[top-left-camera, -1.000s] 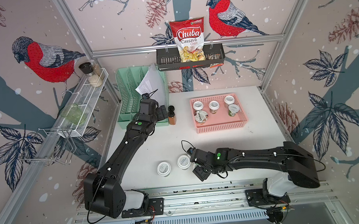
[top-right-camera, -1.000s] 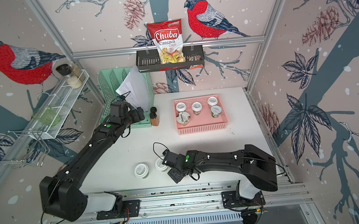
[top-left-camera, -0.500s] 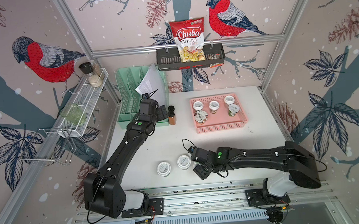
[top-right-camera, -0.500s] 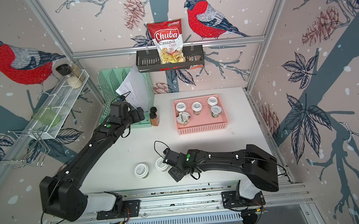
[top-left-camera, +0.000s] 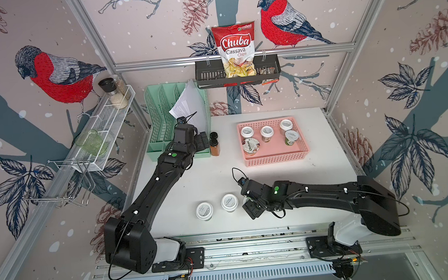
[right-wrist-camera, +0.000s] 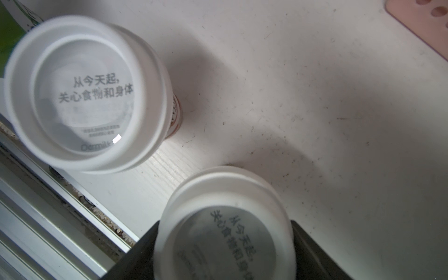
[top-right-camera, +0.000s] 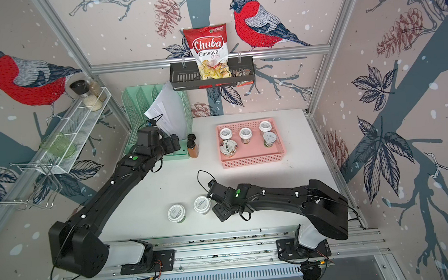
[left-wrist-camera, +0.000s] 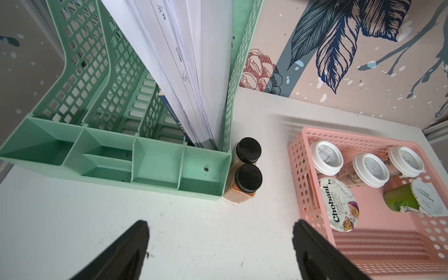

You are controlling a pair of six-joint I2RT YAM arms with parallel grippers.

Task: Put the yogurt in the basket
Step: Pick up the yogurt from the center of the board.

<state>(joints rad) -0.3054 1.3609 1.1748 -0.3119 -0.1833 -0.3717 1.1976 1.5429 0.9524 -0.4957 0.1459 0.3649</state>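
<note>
Take the basket [top-left-camera: 276,158] as your landmark on the worktop [top-left-camera: 193,181].
In it: four jars [top-left-camera: 266,131] and the Chobani cup [top-left-camera: 251,146]. Left of it, two spice bottles [top-left-camera: 214,147]; further left, the file organizer [top-left-camera: 161,123]. Well before it, three more jars [top-left-camera: 204,211].

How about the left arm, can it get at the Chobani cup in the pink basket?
Probably yes: the left gripper hangs open beside the basket, and the Chobani cup sits near that side with nothing above it.
</note>
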